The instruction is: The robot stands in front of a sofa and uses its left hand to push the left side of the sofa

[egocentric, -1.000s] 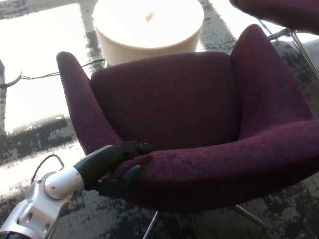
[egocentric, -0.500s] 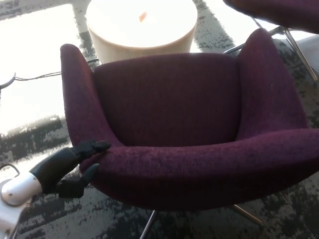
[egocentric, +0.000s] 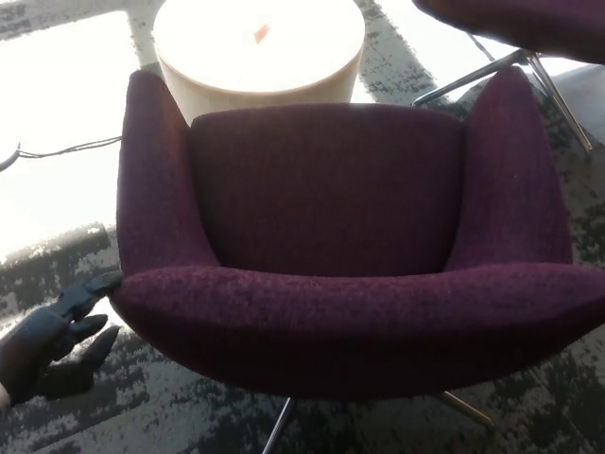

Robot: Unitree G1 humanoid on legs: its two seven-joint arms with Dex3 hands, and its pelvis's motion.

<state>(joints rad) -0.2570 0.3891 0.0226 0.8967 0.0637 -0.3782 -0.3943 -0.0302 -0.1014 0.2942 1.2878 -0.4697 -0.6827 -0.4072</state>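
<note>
Left hand (egocentric: 52, 342) sits low at frame's left edge w/ fingers spread, holding nothing, one fingertip (egocentric: 102, 282) just at the sofa's front-left corner; 0.5 s ago it reached further in along that front edge, so it's pulled back & down. Sofa (egocentric: 350, 236), purple, lies right of the hand & fills most of the view, now squarer to the camera than before, though the view itself has shifted too. Beyond the sofa, up & right of the hand, a round pale surface (egocentric: 260, 52) stands on the patterned floor (egocentric: 57, 260); a cable (egocentric: 66, 148) runs above the hand.
</note>
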